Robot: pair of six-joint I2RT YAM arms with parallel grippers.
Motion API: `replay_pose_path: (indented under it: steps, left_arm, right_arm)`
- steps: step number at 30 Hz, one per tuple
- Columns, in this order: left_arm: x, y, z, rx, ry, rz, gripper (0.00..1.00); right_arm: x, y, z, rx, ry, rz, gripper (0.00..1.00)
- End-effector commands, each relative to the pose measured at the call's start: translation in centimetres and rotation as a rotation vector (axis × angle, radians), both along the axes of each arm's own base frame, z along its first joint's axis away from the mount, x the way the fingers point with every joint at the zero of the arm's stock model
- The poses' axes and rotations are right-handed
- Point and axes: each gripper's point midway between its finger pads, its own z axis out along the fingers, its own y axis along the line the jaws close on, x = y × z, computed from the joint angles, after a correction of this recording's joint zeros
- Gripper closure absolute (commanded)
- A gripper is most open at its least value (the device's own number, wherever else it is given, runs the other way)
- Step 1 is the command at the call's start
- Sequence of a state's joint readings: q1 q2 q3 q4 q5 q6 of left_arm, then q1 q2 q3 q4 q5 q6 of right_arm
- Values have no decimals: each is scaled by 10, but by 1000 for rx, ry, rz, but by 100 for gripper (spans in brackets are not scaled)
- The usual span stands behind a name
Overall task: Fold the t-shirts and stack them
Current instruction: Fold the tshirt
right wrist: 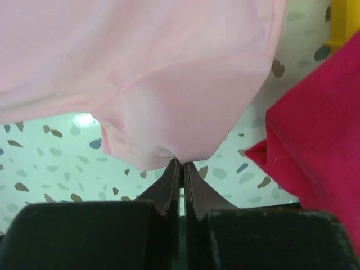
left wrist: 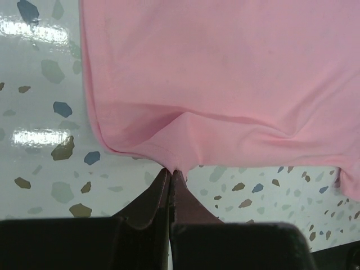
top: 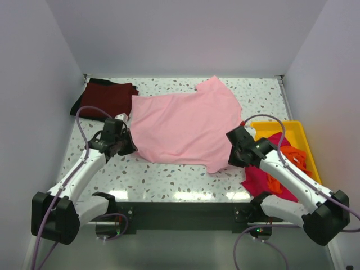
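A pale pink t-shirt [top: 183, 126] lies spread across the middle of the table. My left gripper [top: 130, 145] is shut on its left hem [left wrist: 169, 154], pinching the edge at the fingertips. My right gripper [top: 232, 153] is shut on the shirt's near right corner [right wrist: 169, 140], which lifts slightly. A dark maroon t-shirt [top: 107, 97] lies folded at the far left corner. A magenta t-shirt [top: 267, 174] drapes over the tray's near edge and shows in the right wrist view [right wrist: 320, 140]. An orange t-shirt [top: 292, 160] sits on it in the tray.
A shallow yellow tray [top: 298, 128] stands at the right side of the speckled table [top: 169, 177]. White walls enclose the back and both sides. Cables loop from both arms near the front rail.
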State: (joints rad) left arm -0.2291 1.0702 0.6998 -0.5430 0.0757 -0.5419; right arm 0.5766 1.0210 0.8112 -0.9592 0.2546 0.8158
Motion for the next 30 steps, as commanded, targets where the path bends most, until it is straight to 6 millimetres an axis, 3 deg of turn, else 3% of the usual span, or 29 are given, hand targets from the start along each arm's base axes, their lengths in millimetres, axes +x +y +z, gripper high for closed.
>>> replay_pose_path:
  steps: [1,2,7,16,22,30]
  left_arm:
    - [26,-11,32,-64,-82,-10,100]
    - [28,-12,34,-69,-86,-12,100]
    - [47,-1,46,-69,-109,16,100]
    - [72,-1,38,-144,-73,-18,100]
    - [85,11,36,-147,-66,2,100]
    - [94,28,17,-155,-18,30,100]
  right_arm:
    - [44,0,20,-72,-114,16,100]
    - [56,3,27,-71,-143,30,100]
    - [103,0,26,-36,-150,33,100]
    - [179,1,29,-63,-145,65,100]
    - [218,-2,21,-64,-124,76,100]
    - [250,-8,14,-75,-112,69,100]
